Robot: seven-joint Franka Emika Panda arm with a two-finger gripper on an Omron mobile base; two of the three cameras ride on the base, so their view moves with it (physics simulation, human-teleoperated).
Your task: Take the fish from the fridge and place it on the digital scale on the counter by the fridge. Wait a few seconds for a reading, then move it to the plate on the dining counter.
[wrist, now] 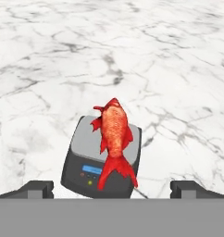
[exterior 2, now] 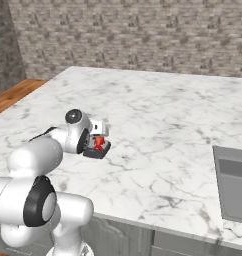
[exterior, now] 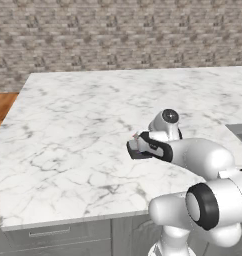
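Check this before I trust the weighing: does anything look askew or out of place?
Mostly fine. The fish lies on the digital scale, but its head hangs over the edge opposite the display. The hand is open, clear of it.

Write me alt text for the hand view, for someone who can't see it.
A small red-orange fish lies on a flat dark grey digital scale with a blue display, its head overhanging the far edge. The scale sits on a white grey-veined marble counter, and the open claw has its dark fingertips wide apart, clear of the fish.
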